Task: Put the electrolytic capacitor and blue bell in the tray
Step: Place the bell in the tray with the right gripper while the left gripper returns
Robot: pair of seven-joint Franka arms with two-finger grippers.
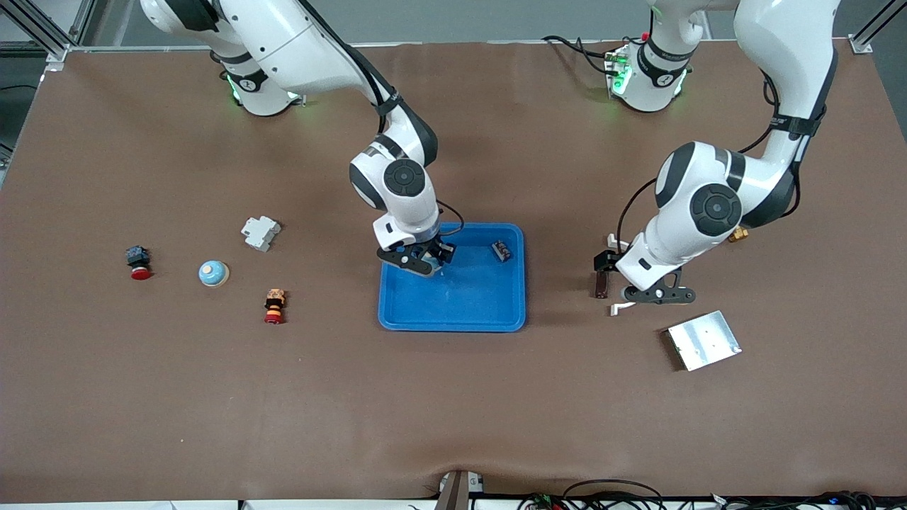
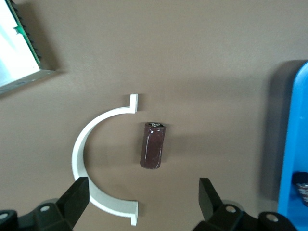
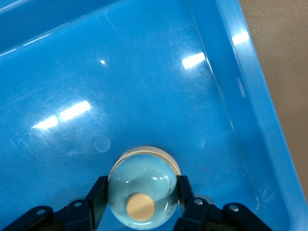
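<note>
The bright blue tray [image 1: 453, 312] lies mid-table. My right gripper [image 1: 424, 261] is inside it, toward the right arm's end, shut on a pale blue bell [image 3: 142, 190] with a cream button. The bell sits low over the tray floor [image 3: 144, 86]; I cannot tell if it touches. A dark brown electrolytic capacitor [image 2: 154, 145] lies on its side on the table [image 1: 601, 283], off the tray toward the left arm's end. My left gripper [image 2: 142, 202] hovers over it, open, nothing between its fingers [image 2: 77, 197]. It shows in the front view [image 1: 655, 295].
A white C-shaped clip [image 2: 91, 159] lies beside the capacitor. A silver plate [image 1: 703, 340] is nearer the front camera. A small black part [image 1: 501, 249] sits in the tray. Toward the right arm's end lie another blue bell [image 1: 212, 273], a grey breaker [image 1: 260, 232] and two push-buttons [image 1: 139, 263], [image 1: 274, 305].
</note>
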